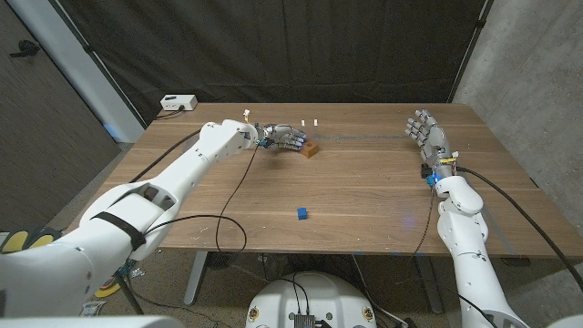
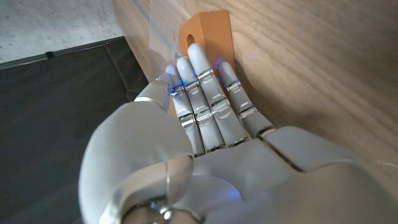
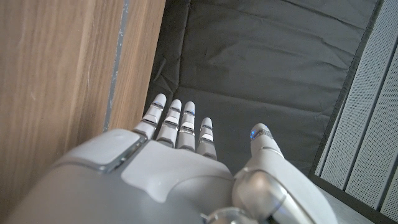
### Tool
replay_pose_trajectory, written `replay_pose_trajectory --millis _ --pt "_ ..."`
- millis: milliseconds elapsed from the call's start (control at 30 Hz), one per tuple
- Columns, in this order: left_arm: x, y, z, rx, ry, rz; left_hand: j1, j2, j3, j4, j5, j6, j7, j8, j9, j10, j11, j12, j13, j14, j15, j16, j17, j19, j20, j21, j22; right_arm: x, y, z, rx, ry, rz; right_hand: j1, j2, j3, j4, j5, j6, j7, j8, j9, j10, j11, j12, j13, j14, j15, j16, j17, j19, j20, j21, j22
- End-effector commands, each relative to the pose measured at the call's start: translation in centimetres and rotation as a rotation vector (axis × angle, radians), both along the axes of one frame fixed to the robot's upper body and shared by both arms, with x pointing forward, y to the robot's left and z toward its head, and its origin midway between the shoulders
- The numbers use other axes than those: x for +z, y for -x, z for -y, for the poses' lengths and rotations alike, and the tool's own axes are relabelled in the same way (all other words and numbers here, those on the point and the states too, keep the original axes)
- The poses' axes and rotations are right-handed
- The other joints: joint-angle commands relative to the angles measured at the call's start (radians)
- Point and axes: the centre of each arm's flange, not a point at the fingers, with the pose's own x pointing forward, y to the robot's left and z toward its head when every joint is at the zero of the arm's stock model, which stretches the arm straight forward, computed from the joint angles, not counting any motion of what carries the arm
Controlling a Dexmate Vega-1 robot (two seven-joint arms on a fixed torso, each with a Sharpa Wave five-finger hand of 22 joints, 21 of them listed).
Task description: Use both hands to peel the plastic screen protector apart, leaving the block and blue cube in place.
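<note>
An orange-brown block (image 1: 311, 150) with a round hole stands at the table's back middle. My left hand (image 1: 282, 138) reaches toward it with straight fingers, and the fingertips (image 2: 198, 62) lie against the block (image 2: 208, 34). A clear plastic screen protector (image 2: 158, 37) shows as a faint sheet beside those fingertips. I can see the thumb, and it pinches the sheet against the fingers. The blue cube (image 1: 301, 213) sits alone near the front middle. My right hand (image 1: 426, 135) is raised at the far right, fingers spread and holding nothing (image 3: 180, 162).
A white box (image 1: 178, 103) with a cable sits at the back left corner of the wooden table (image 1: 364, 191). Two small white bits (image 1: 308, 122) lie behind the block. Black cables trail along both arms. Dark curtains hang behind the table.
</note>
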Motion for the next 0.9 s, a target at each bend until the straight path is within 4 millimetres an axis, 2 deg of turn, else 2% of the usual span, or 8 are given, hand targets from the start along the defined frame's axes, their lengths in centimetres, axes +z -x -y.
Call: replay_pose_trajectory --millis 33,167,267,533,567,767,900 --pt "1.2 1.6 0.1 -0.12 0.029 0.29 -0.006 0.018 -0.001 0.018 0.022 -0.036 -0.008 0.021 0.066 -0.073 -0.016 0.013 0.051 -0.055 -0.045 -0.026 0.025 -0.029 -0.039 0.03 0.006 0.4 0.2 -1.3 0.021 0.013 0.028 -0.009 -0.002 0.005 0.004 0.0 0.007 -0.001 -0.002 0.003 0.008 0.001 0.003 0.001 0.005 0.003 0.0 0.004 0.004 -0.001 -0.004 0.001" --pt "1.6 1.9 0.2 -0.153 0.031 0.349 0.0 0.006 0.003 0.023 0.038 -0.065 -0.019 0.042 0.098 -0.116 -0.021 0.031 0.099 -0.141 -0.063 -0.107 -0.003 -0.053 -0.038 0.068 0.005 0.5 0.3 -1.8 0.027 0.021 0.035 -0.009 -0.002 0.005 0.004 0.0 0.008 -0.002 -0.001 0.003 0.008 0.001 0.002 0.001 0.007 0.004 0.0 0.004 0.005 -0.001 -0.005 0.001" --pt "2.1 2.5 0.2 -0.145 0.009 0.4 -0.002 0.008 0.003 0.031 0.039 -0.085 -0.035 0.048 0.111 -0.136 -0.029 0.038 0.118 -0.149 -0.066 -0.135 -0.022 -0.059 -0.041 0.086 0.003 0.5 0.5 -2.1 0.03 0.023 0.041 -0.009 -0.002 0.005 0.004 0.0 0.01 -0.002 0.0 0.003 0.009 0.001 0.003 0.001 0.008 0.003 0.0 0.004 0.005 0.0 -0.005 0.001" --pt "2.8 3.7 0.3 -0.123 -0.014 0.478 -0.004 0.005 0.003 0.038 0.038 -0.085 -0.045 0.062 0.125 -0.153 -0.04 0.048 0.139 -0.154 -0.067 -0.158 -0.033 -0.069 -0.049 0.105 0.0 1.0 1.2 -3.0 0.036 0.043 0.063 -0.009 -0.002 0.006 0.003 0.0 0.014 -0.002 0.001 0.003 0.01 -0.001 0.003 0.001 0.01 0.003 0.0 0.003 0.008 0.001 -0.006 0.001" --pt "2.9 3.8 0.2 -0.117 -0.017 0.485 -0.004 0.004 0.003 0.038 0.038 -0.079 -0.055 0.067 0.128 -0.15 -0.039 0.052 0.143 -0.154 -0.067 -0.162 -0.035 -0.071 -0.051 0.109 -0.001 1.1 1.3 -3.1 0.034 0.047 0.066 -0.009 -0.002 0.007 0.002 0.0 0.014 -0.002 0.001 0.003 0.011 -0.001 0.003 0.001 0.01 0.003 0.0 0.003 0.008 0.001 -0.006 0.001" --pt "3.2 4.7 -0.2 -0.062 -0.052 0.543 -0.001 -0.004 0.005 0.036 0.039 -0.063 -0.044 0.082 0.135 -0.14 -0.038 0.066 0.155 -0.143 -0.069 -0.169 -0.038 -0.074 -0.053 0.122 -0.006 1.9 2.2 -4.3 0.014 0.097 0.08 0.004 -0.003 0.013 -0.009 0.004 0.029 0.003 0.006 0.003 0.031 -0.006 0.01 0.001 0.029 -0.006 0.005 0.001 0.017 -0.002 -0.005 0.001" --pt "3.6 5.4 -0.3 -0.025 -0.09 0.589 0.003 -0.015 0.008 0.032 0.044 -0.043 -0.033 0.095 0.139 -0.116 -0.035 0.081 0.162 -0.126 -0.069 -0.174 -0.041 -0.077 -0.054 0.133 -0.014 2.6 2.9 -5.2 -0.033 0.146 0.088 0.021 -0.006 0.023 -0.023 0.009 0.081 0.013 0.019 0.003 0.086 -0.003 0.027 0.001 0.099 -0.024 0.023 0.001 0.05 -0.01 0.003 0.002"
